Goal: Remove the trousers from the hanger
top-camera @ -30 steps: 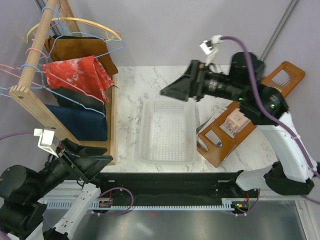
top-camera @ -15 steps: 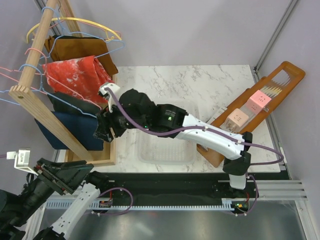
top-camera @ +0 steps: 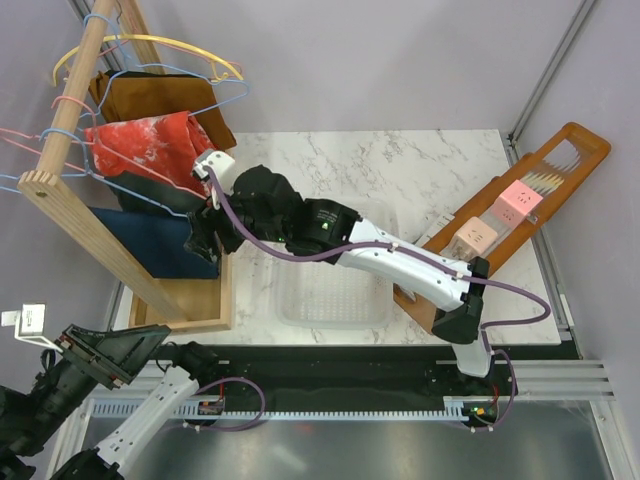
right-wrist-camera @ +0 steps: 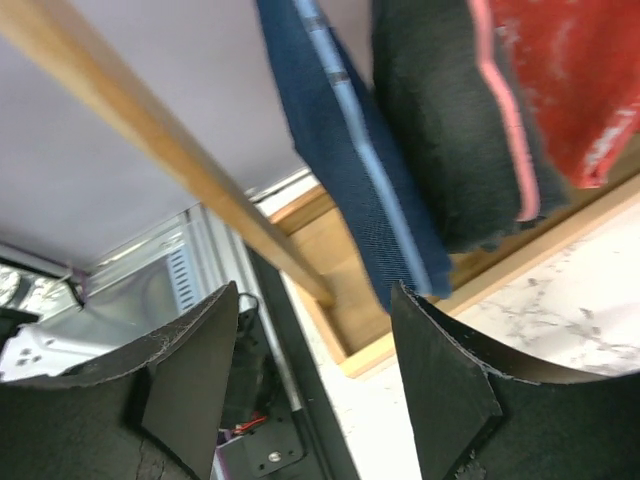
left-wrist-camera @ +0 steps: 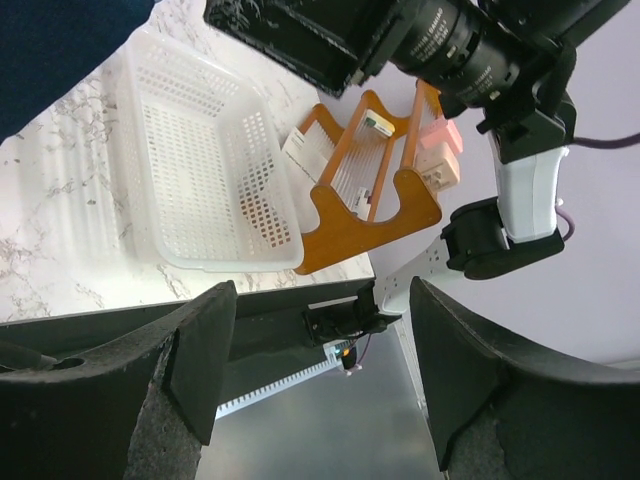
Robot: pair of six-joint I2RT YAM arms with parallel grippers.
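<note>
My right gripper (right-wrist-camera: 312, 300), fingers spread, hovers beside the denim trousers (right-wrist-camera: 320, 150) at the bench's left edge; tugging could snag the blue hanger (right-wrist-camera: 343, 100), dragging the black pair (right-wrist-camera: 430, 130).

We see pale lilac-grey wall (top-camera: 400, 60) running across far side, plain and matte. Grey metal post (top-camera: 548, 68) slants down at far right corner. Right of it, side wall (top-camera: 620, 200) in same colour. White marble-patterned table (top-camera: 400, 165) fills middle, fine grey veins. Wooden rack (top-camera: 100, 250) stands at left, its base frame on table's left edge. Along near edge we get black rail (top-camera: 330, 375), white slotted duct (top-camera: 330, 410), then brushed grey metal sheet (top-camera: 350, 445). Light even, shadows soft.
</note>
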